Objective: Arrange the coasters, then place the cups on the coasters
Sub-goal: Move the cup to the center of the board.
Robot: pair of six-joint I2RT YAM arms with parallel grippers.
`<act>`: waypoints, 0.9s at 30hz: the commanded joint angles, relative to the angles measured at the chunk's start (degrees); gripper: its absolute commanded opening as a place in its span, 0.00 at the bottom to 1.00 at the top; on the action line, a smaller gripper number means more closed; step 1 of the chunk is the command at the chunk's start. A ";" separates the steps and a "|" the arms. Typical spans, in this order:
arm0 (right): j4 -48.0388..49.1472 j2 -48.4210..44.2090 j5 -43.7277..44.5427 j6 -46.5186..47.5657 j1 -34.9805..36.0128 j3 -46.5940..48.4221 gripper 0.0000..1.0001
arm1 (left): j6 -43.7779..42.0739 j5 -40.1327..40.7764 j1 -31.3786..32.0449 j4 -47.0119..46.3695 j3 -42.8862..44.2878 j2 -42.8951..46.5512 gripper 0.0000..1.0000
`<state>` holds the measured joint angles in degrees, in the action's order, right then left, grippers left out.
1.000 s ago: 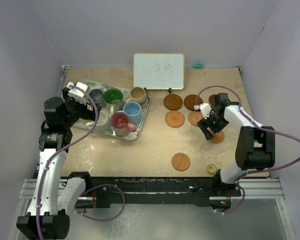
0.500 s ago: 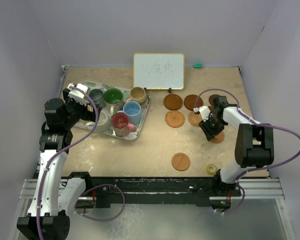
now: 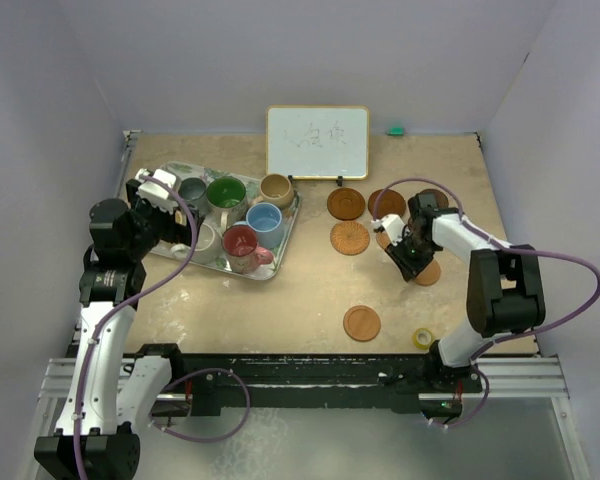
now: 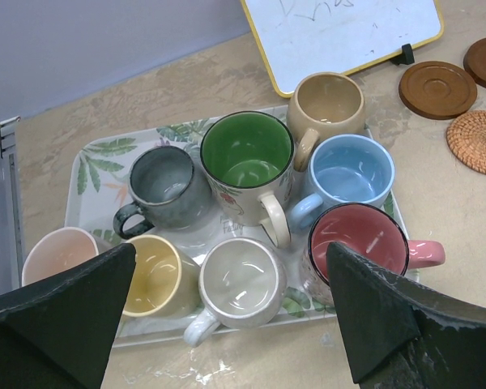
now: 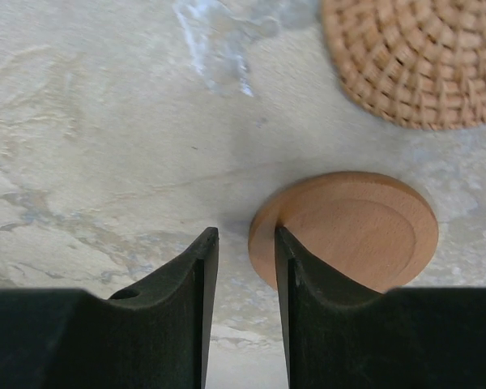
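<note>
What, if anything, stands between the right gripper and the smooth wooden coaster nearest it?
Nothing visible does. The right gripper sits at the left edge of the smooth wooden coaster, with only bare table around them. The woven coaster lies apart, beyond it.

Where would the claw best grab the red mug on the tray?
Probably the rim of the red mug beside its handle, coming straight down. It stands upright and open-topped; the blue mug and white mug crowd the other sides, while the handle side is free.
</note>
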<state>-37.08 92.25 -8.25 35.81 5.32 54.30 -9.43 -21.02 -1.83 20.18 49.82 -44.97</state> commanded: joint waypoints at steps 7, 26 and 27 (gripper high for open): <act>-2.73 2.16 -0.25 -3.53 9.08 0.74 0.33 | 0.66 -0.86 -0.28 -3.27 -0.31 1.66 0.98; -6.41 9.47 -4.03 -3.79 27.46 8.40 0.31 | 0.71 -0.28 -0.30 -3.31 -0.23 1.42 0.98; -6.58 9.99 -3.97 -3.74 28.15 9.16 0.31 | 0.68 -0.26 -0.35 -3.33 -0.26 1.43 0.98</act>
<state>-42.65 99.35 -5.87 32.88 30.50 61.69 -9.43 -20.97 -1.83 20.16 49.76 -43.90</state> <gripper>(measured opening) 0.317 0.976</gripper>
